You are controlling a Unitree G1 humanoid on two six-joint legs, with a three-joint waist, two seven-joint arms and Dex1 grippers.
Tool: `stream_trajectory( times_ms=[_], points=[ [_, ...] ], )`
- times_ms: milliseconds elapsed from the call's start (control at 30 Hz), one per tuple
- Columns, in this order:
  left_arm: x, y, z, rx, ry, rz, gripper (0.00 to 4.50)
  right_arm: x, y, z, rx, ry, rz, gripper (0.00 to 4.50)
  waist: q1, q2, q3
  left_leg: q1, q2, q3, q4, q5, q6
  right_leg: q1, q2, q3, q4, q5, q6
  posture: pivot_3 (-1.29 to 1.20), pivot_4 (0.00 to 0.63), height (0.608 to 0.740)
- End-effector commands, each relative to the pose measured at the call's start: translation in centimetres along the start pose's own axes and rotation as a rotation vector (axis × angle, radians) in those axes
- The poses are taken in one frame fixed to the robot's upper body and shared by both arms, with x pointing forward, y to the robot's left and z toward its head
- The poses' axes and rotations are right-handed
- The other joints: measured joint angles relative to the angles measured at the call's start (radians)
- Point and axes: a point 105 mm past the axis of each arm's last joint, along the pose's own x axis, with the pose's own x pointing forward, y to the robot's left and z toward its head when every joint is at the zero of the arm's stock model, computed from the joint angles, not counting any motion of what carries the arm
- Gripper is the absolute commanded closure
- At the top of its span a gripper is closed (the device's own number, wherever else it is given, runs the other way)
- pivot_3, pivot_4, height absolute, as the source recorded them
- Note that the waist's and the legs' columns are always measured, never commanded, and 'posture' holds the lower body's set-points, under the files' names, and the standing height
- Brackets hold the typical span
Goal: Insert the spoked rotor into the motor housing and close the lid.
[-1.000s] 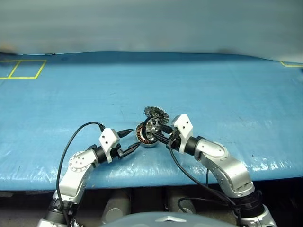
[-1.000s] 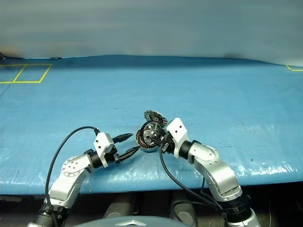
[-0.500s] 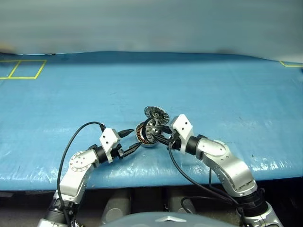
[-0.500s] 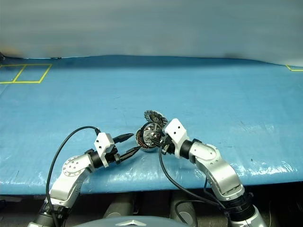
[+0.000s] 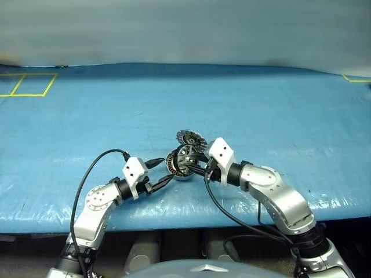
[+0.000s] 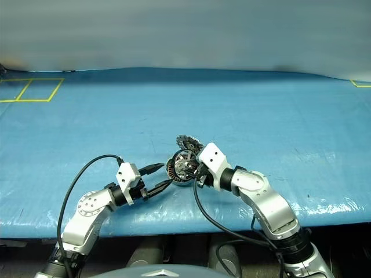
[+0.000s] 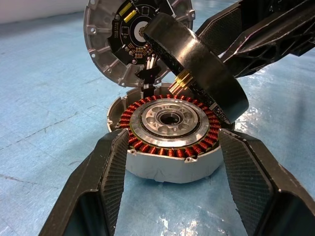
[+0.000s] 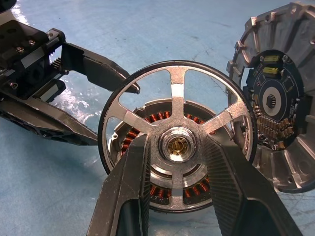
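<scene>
Housing (image 7: 170, 142) holds only coils, lid (image 8: 278, 105) open. Right gripper (image 8: 174, 162) pinches rotor (image 8: 174, 135) tilted above it, hiding far coils. Left gripper (image 7: 170, 162) spread around housing.

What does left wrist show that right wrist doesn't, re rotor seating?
Left wrist: the spoked rotor side-on, tilted above the motor housing, not yet seated, its brass shaft clear of the central bore; the left gripper fingers flank the housing wall.

Right wrist: the rotor's spoked face, hub pinched by the right gripper, coils visible through the spokes.

Both: the lid open, circuit-board face showing, and the blue table cover.
</scene>
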Motion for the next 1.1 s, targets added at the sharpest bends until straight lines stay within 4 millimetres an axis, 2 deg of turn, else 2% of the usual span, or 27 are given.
stream_trajectory(
  times_ms=[33, 533, 1100],
  points=[
    [0.2, -0.2, 0.5, 0.017, -0.027, -0.007, 1.39, 0.0, 0.1, 0.6, -0.030, -0.011, 0.000, 3.22, 0.000, 0.000, 0.000, 0.000, 0.000, 0.000, 0.000, 0.000, 0.000, 0.000, 0.000, 0.000, 0.000, 0.000, 0.000, 0.00, 0.150, 0.740],
    [0.0, 0.1, 0.6, 0.020, -0.029, -0.001, 1.39, 0.0, 0.2, 0.1, -0.040, 0.008, 0.001, 3.22, 0.000, 0.000, 0.000, 0.000, 0.000, 0.000, 0.001, 0.000, 0.000, 0.001, 0.000, 0.000, 0.000, 0.000, 0.000, 0.00, 0.150, 0.740],
    [-1.2, 0.9, 1.2, 0.033, -0.021, 0.018, 1.39, 0.2, 0.1, 0.1, -0.050, 0.015, 0.010, 3.22, -0.001, -0.001, -0.001, 0.001, 0.000, 0.000, 0.001, 0.000, 0.000, 0.001, 0.000, 0.000, 0.000, 0.000, 0.000, 0.00, 0.150, 0.740]
  ],
)
